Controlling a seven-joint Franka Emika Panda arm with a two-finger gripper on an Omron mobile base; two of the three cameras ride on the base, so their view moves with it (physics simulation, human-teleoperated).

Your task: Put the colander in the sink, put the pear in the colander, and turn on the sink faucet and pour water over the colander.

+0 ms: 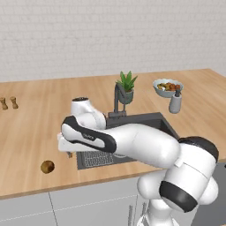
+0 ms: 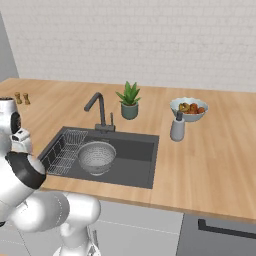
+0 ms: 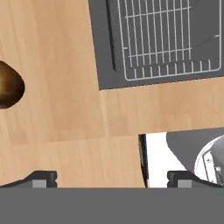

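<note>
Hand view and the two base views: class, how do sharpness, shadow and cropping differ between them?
Hand view: the pear is cut off by the left edge, the wire rack lines crisp. Left base view: soft render, faint shadow under the pear. Right base view: even light, the colander mesh blurs to grey.

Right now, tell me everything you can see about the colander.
The colander is a round bowl of fine grey metal mesh with a shiny rim, and a small handle shows at the rim. It sits upright and empty inside the sink, on the basin floor, just beside the wire rack at the left end and in front of the faucet. No water is running on it, and nothing else touches it.
</note>
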